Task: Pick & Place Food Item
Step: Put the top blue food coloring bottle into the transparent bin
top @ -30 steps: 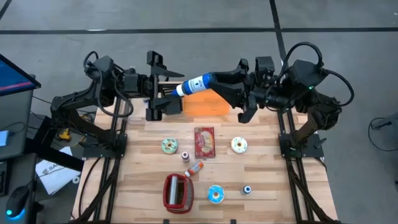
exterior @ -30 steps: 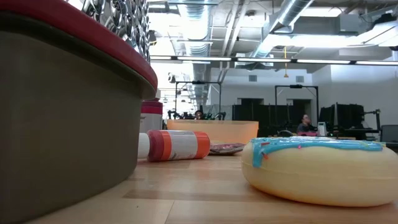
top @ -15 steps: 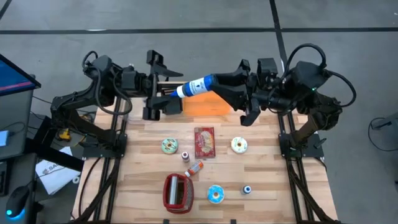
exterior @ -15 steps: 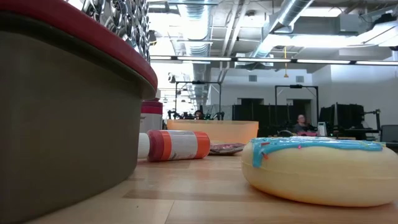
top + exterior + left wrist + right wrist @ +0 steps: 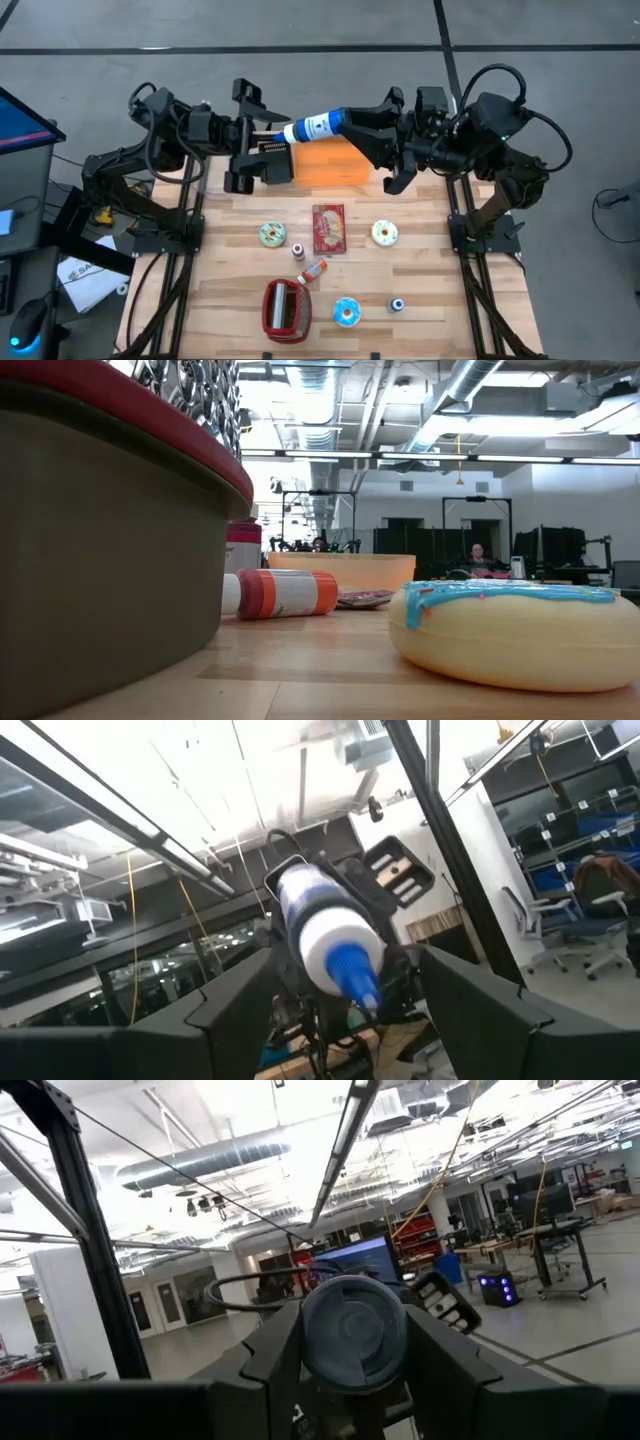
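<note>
Two grippers are meeting above the orange bin [image 5: 330, 165]. Right gripper [image 5: 360, 125] is clamping the blue-capped bottle [image 5: 314, 128] by its base, cap pointing toward the left gripper [image 5: 250, 135], whose fingers are standing apart just beyond it.

Overhead and two upward-tilted wrist cameras share the bottle [image 5: 318, 126].

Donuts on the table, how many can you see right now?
3. A green-frosted donut lies left of the snack packet, a white-frosted donut right of it, and a blue-frosted donut near the front edge beside the red basket. None looks hidden.
</note>
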Available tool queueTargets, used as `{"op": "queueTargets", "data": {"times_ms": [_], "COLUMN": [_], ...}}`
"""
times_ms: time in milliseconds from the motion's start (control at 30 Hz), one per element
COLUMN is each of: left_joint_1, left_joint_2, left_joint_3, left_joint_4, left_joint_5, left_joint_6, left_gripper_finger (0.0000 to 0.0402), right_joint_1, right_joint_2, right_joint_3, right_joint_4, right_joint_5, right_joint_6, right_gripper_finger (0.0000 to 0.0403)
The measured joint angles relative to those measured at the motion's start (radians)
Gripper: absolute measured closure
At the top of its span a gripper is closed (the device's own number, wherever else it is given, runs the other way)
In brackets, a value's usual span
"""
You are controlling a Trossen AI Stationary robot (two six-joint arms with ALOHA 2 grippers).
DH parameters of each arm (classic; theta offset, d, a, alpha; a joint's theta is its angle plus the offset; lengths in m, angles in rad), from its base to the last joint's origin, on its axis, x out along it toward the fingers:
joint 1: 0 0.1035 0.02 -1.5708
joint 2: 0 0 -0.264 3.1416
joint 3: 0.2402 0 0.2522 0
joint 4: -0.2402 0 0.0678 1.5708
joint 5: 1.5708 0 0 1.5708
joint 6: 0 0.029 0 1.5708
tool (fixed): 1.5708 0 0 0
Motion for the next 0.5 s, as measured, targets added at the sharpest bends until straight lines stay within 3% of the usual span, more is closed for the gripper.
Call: {"op": "queueTargets", "data": {"times_ms": [500], "left_joint_1": [0.000], "left_joint_2": [0.034], "left_joint_3": [0.001], "left_joint_4": [0.029], "left_joint_5": [-0.006], "left_joint_6": [-0.019], "left_gripper_finger": [0.0170], "right_joint_1": [-0.035], "right_joint_2": [0.014], "right_joint_3": [0.000], "right_joint_4": [-0.004], "right_joint_5": [-0.028], "right_joint_6": [0.022], "right_gripper_finger": [0.0262]}}
